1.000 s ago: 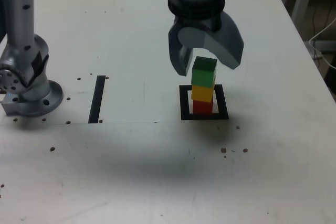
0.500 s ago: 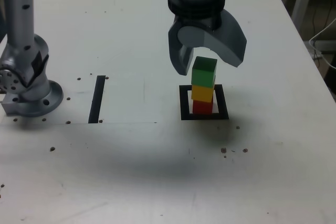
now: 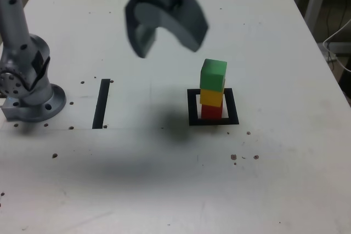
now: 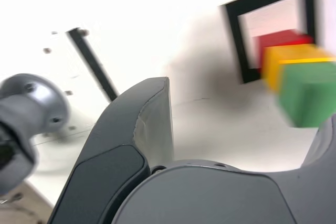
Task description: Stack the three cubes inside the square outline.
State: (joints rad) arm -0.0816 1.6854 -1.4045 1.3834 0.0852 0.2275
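Observation:
The three cubes stand in one upright stack inside the square outline (image 3: 192,109): red (image 3: 211,112) at the bottom, yellow (image 3: 211,97) in the middle, green (image 3: 214,74) on top, turned slightly. My gripper (image 3: 166,47) hangs open and empty above the table, up and to the exterior view's left of the stack, well apart from it. The wrist view is blurred; it shows the green cube (image 4: 307,95), the yellow cube (image 4: 273,64), the red cube (image 4: 278,39) and the outline (image 4: 233,35) beyond one dark finger (image 4: 147,124).
The arm's grey base (image 3: 27,86) stands at the exterior view's left edge. A straight black strip (image 3: 102,103) lies between the base and the outline. Small dark specks dot the white table (image 3: 164,190). The table's right edge (image 3: 329,69) runs near a cable.
My open gripper has swung away from just above the green cube, up and to the exterior view's left. The stack has not moved.

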